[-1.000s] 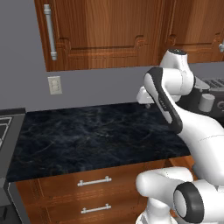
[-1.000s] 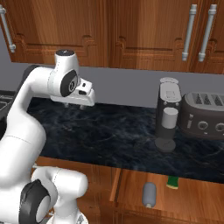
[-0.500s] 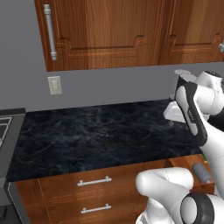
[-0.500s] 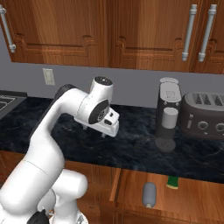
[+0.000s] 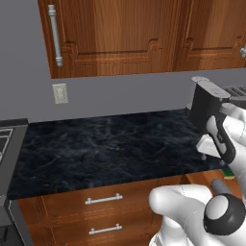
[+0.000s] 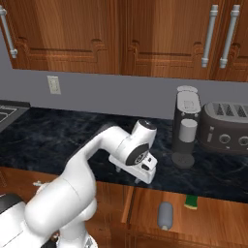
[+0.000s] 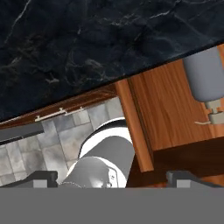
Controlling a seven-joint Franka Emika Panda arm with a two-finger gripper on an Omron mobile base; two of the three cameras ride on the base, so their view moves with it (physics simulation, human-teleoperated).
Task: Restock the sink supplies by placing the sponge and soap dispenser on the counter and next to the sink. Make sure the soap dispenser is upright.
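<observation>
The soap dispenser (image 6: 165, 215), a grey bottle, lies on its side in an open wooden drawer (image 6: 218, 220) under the black counter (image 6: 53, 140). The green sponge (image 6: 192, 202) lies beside it toward the drawer's back. My gripper (image 6: 127, 175) hangs open and empty at the counter's front edge, up and left of the drawer. In the hand view the soap dispenser (image 7: 204, 78) lies at the right, pump end (image 7: 216, 116) nearest, well off from the gap of the gripper (image 7: 114, 179). A grey rim (image 5: 6, 144) at the counter's left end may be the sink; I cannot tell.
A coffee maker (image 6: 186, 126) and a toaster (image 6: 225, 127) stand at the back right of the counter. Wood wall cabinets (image 6: 121, 34) hang above. Closed drawers with silver handles (image 5: 103, 199) sit below the counter (image 5: 96, 149). A wall outlet (image 6: 52, 85) is at the left.
The arm has swung right and down from over the counter to its front edge beside the open drawer. The jaws have spread wide.
</observation>
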